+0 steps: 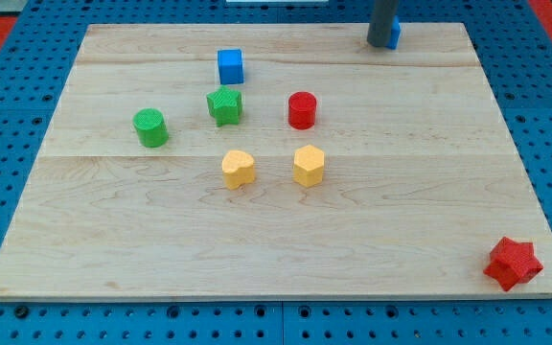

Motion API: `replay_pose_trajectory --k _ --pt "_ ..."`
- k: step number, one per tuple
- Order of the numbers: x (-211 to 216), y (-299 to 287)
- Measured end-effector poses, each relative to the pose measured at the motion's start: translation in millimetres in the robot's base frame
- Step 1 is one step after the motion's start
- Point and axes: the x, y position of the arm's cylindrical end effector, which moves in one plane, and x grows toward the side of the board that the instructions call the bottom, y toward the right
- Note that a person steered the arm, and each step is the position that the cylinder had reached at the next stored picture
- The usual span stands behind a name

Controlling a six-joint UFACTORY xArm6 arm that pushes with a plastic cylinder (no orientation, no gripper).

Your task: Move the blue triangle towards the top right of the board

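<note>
The blue triangle (394,35) lies near the view's top right edge of the wooden board (276,220), mostly hidden behind my rod. Only a small blue sliver shows to the rod's right. My tip (382,44) rests on the board right against the block's left side. The rod is dark grey and comes down from the view's top.
A blue cube (230,66) sits at top centre-left. Below it are a green star (224,105), a green cylinder (149,127) and a red cylinder (301,110). Two yellow blocks (239,169) (309,165) lie mid-board. A red star (513,264) sits at the bottom right corner.
</note>
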Motion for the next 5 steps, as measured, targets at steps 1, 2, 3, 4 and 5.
replay_pose_trajectory --k 1,2,3,4,5 --pt "-3 -4" --pt "-3 -7" --pt "-15 -7" --pt "-23 -5" --pt "-23 10"
